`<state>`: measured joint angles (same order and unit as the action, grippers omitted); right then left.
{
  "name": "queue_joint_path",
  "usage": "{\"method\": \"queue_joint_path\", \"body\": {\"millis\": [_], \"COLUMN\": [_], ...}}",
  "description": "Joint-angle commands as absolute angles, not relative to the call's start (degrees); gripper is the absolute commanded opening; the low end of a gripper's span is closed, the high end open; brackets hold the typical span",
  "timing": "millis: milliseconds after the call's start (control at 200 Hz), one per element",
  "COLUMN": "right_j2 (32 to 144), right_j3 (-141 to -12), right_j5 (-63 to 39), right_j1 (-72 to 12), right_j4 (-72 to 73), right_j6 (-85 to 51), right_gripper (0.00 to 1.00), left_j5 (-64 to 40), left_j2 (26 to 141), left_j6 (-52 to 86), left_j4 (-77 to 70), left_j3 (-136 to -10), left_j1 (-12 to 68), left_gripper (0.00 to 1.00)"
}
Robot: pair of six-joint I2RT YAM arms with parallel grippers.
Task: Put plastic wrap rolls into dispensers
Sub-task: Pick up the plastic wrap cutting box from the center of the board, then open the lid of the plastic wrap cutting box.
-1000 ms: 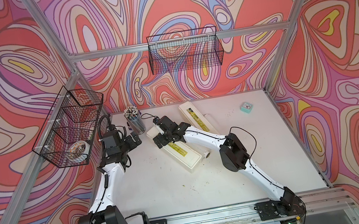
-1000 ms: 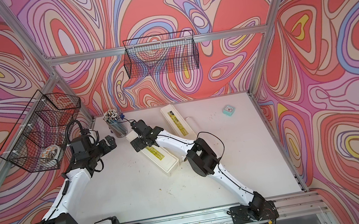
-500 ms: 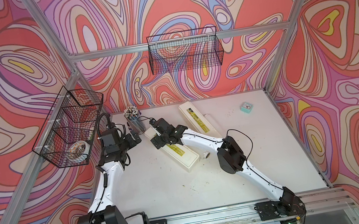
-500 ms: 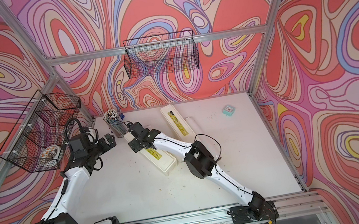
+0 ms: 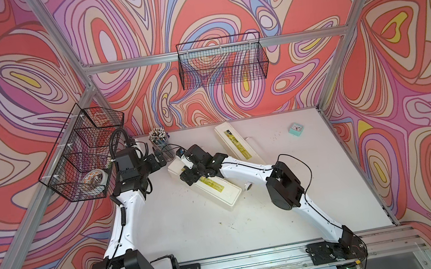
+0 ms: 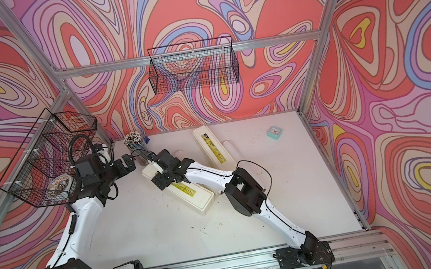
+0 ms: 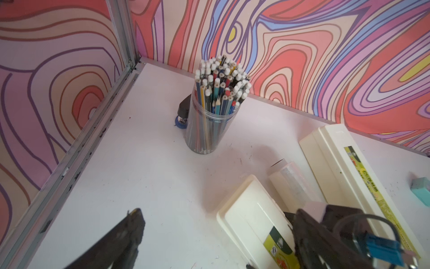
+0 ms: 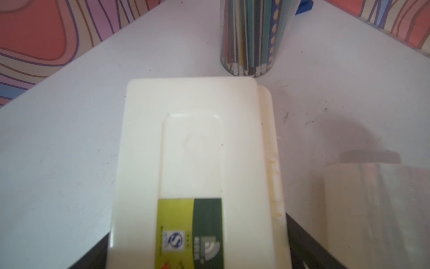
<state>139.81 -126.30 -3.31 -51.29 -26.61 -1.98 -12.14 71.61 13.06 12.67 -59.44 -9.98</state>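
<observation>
Film roll [image 7: 288, 179] lies between the near dispenser [image 5: 212, 185] and the far dispenser [image 5: 236, 146]. My left claw [image 7: 216, 223] hangs wide open; my right claw [image 8: 200, 251] straddles the near dispenser's far-left end — gripping or not, I cannot tell.

A clear cup [image 5: 163, 149] of pencils [image 5: 157, 134] stands upright near the far left corner of the white table [image 5: 194, 232]. A blue-and-black object [image 7: 182, 117] sits just behind it. A small teal clock [image 5: 296, 129] lies well apart. One black wire basket [image 5: 222, 64] hangs on the back wall. A side basket [image 5: 76, 151] holds a round patterned item [image 5: 93, 180].
</observation>
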Motion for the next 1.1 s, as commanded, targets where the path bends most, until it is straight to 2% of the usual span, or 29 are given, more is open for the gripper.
{"method": "queue_joint_path", "body": {"millis": [0, 190, 371, 611, 681, 756, 831, 911, 1097], "right_j2": [130.6, 123.8, 115.9, 109.3, 107.0, 104.7, 103.0, 101.9, 99.2], "right_j3": [-126.6, -125.0, -121.0, -115.6, -112.1, -108.6, -105.8, -104.0, -99.6], "right_j5": [-8.3, -11.4, -12.9, -13.6, -15.9, -19.1, -22.7, -26.5, -35.6], "right_j1": [-50.0, -46.1, -43.4, -37.5, -35.5, -33.7, -32.0, -30.5, -26.5], "right_j4": [-23.8, -28.5, -27.0, -28.9, -28.2, -26.5, -24.6, -24.0, -21.2], "right_j6": [-0.5, -1.0, -1.4, 2.1, 4.4, 6.9, 8.6, 11.3, 14.0], "right_gripper": [0.79, 0.73, 0.71, 0.68, 0.66, 0.65, 0.64, 0.65, 0.67], "left_j5": [-19.4, -30.0, -38.4, -51.0, -55.0, -58.4, -59.9, -61.2, -62.4], "left_j2": [70.7, 71.5, 71.6, 74.4, 76.5, 79.7, 83.2, 87.1, 93.1], "left_j6": [10.9, 11.3, 13.6, 23.3, 26.7, 29.1, 30.7, 32.2, 31.4], "left_j4": [10.0, 2.7, -5.9, -30.4, -40.3, -52.2, -60.7, -66.1, -68.5], "left_j3": [-61.7, -62.0, -59.5, -51.7, -49.1, -46.5, -45.4, -46.0, -49.3], "left_j1": [-10.8, -10.8, -10.8, -10.8, -10.4, -8.9, -6.4, -3.3, 1.5], "left_gripper": [1.0, 1.0, 1.0, 0.96, 0.95, 0.89, 0.9, 0.9, 0.93]}}
